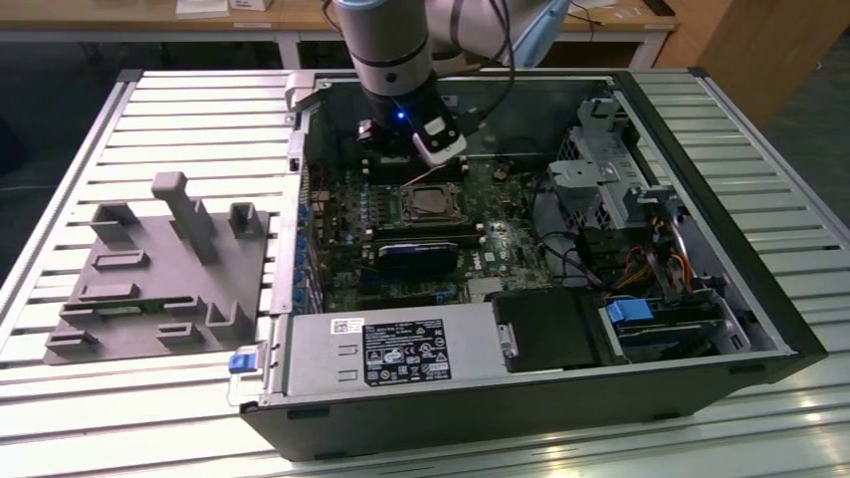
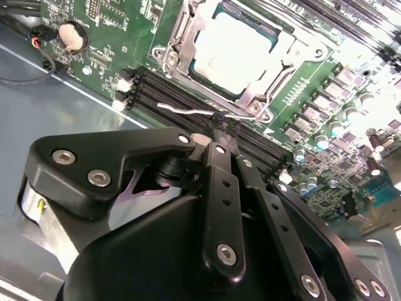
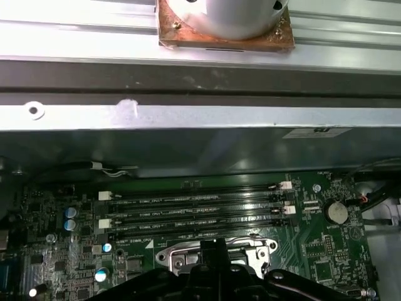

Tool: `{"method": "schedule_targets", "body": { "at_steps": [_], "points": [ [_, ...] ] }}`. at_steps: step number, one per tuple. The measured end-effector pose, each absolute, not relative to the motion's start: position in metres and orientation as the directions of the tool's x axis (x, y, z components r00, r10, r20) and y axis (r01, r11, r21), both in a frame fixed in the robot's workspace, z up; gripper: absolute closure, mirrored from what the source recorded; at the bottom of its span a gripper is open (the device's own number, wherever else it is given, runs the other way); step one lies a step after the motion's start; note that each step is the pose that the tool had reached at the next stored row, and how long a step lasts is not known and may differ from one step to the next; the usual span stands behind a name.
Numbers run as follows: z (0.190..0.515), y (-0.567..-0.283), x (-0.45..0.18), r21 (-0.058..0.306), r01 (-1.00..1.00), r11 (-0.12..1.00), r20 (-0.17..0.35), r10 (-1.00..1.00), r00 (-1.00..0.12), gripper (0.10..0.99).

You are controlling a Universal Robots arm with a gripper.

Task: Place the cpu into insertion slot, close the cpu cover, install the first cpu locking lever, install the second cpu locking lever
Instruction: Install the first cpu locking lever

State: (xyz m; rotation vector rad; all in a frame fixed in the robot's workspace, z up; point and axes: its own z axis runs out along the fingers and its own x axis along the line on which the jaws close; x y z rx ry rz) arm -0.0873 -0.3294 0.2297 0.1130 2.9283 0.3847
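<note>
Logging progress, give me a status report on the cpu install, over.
Gripper shut, tip at a wire locking lever over the memory slots. Cpu seated, cpu cover down over it. Nothing blocking the lever.

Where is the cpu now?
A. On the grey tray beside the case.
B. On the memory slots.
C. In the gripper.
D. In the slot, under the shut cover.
D: in the second wrist view the cover lies flat around the silver top of the cpu.

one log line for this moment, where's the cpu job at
cpu: seated | cpu cover: down over it | gripper: shut, tips by locking lever
</note>
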Motion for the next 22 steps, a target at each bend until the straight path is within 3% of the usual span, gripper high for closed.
{"method": "schedule_targets", "body": {
  "at_steps": [22],
  "points": [
    [0.224,-0.318,-0.077,0.255,0.119,0.960,-0.174,0.167,-0.970,0.980]
  ]
}}
